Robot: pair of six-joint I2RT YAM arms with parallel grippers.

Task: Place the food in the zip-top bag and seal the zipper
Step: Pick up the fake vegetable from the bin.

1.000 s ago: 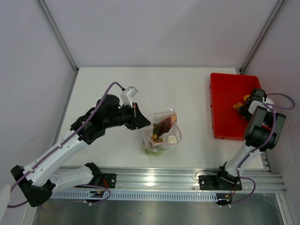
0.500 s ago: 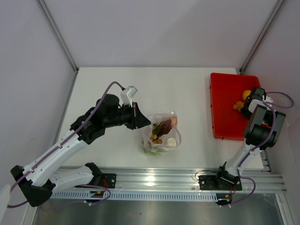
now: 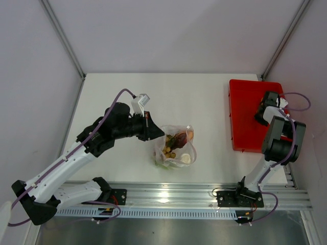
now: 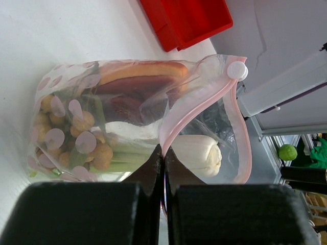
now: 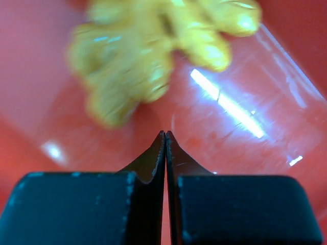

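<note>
keeping the bag mouth open while the remaining food is fetched looks to be the step in hand.

top view: zip-top bag (image 3: pixel 175 150) lies centre frame w/ food (image 3: pixel 176 140) inside. its left rim is pinched by the left gripper (image 3: pixel 153 133). right gripper (image 3: pixel 262 113) is over the red tray (image 3: pixel 245 127), right of frame. whatever lies under it is hidden.

left wrist view: jaws are clamped on the pink zipper (image 4: pixel 176 127), w/ the mouth gaping at lower right. tan balls (image 4: pixel 97 153) & dark red piece (image 4: pixel 130 89) are seen thru the plastic. this pinch should be held steady & the rim kept lifted.

right wrist view: jaws are pressed together w/ nothing between them. a blurred yellow food piece (image 5: pixel 148 61) sits just beyond the tips, upper frame. this is judged a miss. jaws should be opened wide, pushed further so the piece sits between the pads, then closed slowly.
</note>
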